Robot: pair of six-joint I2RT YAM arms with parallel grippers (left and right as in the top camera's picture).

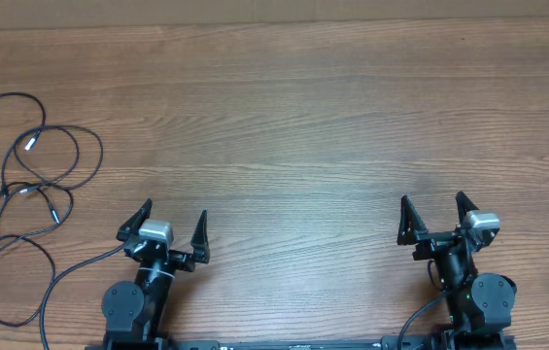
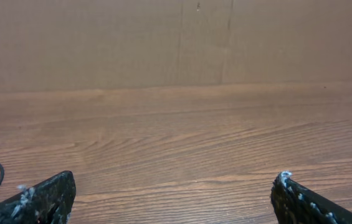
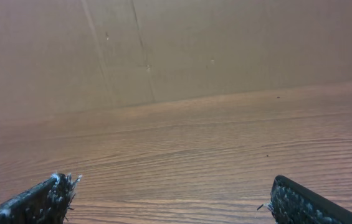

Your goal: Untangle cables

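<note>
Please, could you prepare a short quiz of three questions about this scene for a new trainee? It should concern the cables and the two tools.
1. True or false: the left tool is holding one of the cables.
2. In the overhead view, where on the table do the cables lie? A) at the far left side B) in the middle, between the arms C) at the far right side
3. Fill in the missing word: the left tool and the right tool both have their jaws ___.
Key: 1 false; 2 A; 3 open.
</note>
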